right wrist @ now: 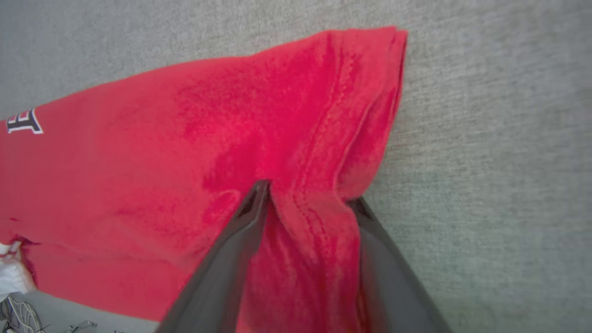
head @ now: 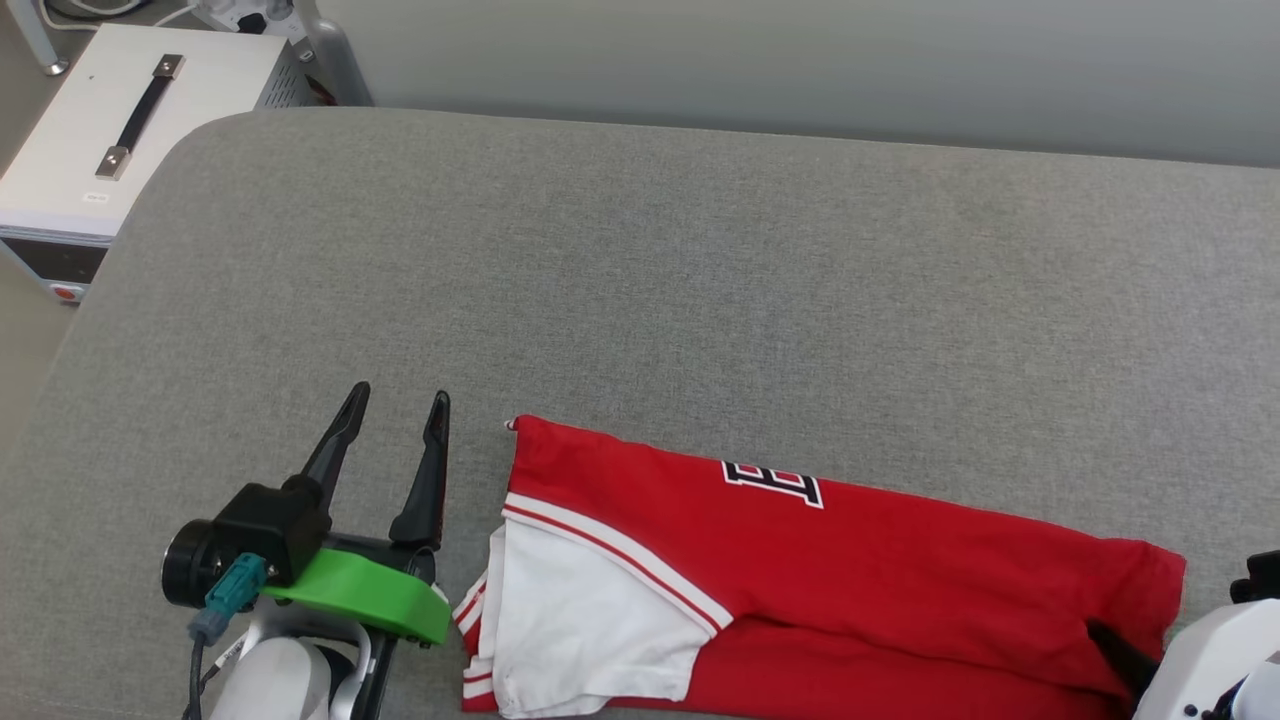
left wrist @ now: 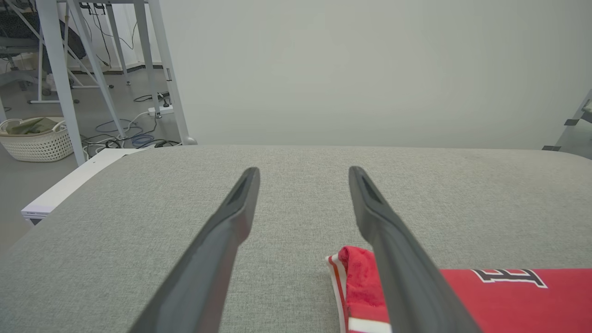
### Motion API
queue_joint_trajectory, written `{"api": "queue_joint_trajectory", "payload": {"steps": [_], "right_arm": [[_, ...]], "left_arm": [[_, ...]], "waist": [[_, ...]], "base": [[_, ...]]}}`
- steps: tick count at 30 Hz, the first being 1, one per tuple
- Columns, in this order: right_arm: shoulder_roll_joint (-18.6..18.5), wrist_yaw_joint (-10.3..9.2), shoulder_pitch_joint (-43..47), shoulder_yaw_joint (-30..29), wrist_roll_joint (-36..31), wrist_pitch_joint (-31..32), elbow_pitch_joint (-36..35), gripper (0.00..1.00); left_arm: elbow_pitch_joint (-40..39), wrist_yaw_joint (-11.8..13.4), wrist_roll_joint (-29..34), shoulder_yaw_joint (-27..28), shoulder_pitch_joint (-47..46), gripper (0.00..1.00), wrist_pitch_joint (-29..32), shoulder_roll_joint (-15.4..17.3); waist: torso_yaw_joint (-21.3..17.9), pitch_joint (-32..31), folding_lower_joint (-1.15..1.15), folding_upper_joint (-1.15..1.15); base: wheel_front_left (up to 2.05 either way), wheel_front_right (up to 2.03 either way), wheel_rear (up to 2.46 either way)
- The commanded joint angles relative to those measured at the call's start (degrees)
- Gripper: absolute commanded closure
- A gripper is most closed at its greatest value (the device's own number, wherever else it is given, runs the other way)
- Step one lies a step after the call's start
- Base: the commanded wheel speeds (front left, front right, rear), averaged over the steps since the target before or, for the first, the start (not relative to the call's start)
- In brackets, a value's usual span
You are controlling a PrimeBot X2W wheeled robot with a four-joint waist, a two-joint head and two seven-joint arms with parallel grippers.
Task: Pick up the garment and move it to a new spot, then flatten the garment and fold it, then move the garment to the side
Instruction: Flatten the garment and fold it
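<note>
The garment (head: 850, 560) is a red jersey with a white sleeve and part of its black, white-outlined lettering showing. It lies as a long folded band on the grey padded surface (head: 640, 280), near the front edge. My left gripper (head: 400, 395) stands open just left of the striped sleeve end, touching nothing. In the left wrist view the left gripper (left wrist: 303, 170) points over bare padding, with the garment (left wrist: 508, 300) beside its right finger. At the far right end, my right gripper (right wrist: 309, 194) pinches a bunched fold of the garment (right wrist: 185, 138) at its hem. One dark finger (head: 1115, 640) of the right gripper digs into the cloth.
A white case with a black handle (head: 130, 120) sits past the surface's left corner. A grey wall (head: 800, 60) runs along the back. Beyond the left side are metal frame legs (left wrist: 60, 83), floor cables (left wrist: 134, 136) and a white basket (left wrist: 37, 138).
</note>
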Motion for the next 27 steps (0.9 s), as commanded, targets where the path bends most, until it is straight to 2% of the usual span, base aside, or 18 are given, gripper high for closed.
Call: {"api": "queue_joint_trajectory", "payload": {"steps": [1, 10, 21, 27], "right_arm": [[1.3, 0.06, 0.21, 1.66, 0.73, -0.25, 1.75, 1.0], [-3.88, 0.06, -0.08, -0.12, 0.35, -6.08, 2.36, 1.0], [-11.57, 0.06, -0.21, -5.33, -1.85, -10.38, 5.8, 1.0], [-11.94, 0.06, 0.42, -4.2, -1.34, -11.1, 5.36, 1.0]], "left_arm": [[0.36, -0.32, 0.51, 0.38, 0.84, 0.0, -0.33, -0.53], [1.41, -1.39, 1.63, 1.56, 1.46, 0.0, -0.33, -1.85], [2.6, -1.91, 2.15, 1.95, 2.43, 0.0, -0.34, -2.67], [3.39, -2.04, 1.99, 1.89, 3.59, 0.0, -0.34, -3.52]], "waist": [[-0.34, -0.35, 0.0, 0.0], [-1.89, -2.19, 0.0, 0.0], [-2.98, -4.82, 0.0, 0.0], [-3.35, -7.1, 0.0, 0.0]], "base": [[0.0, 0.0, 0.0], [0.0, 0.0, 0.0], [0.0, 0.0, 0.0], [0.0, 0.0, 0.0]]}}
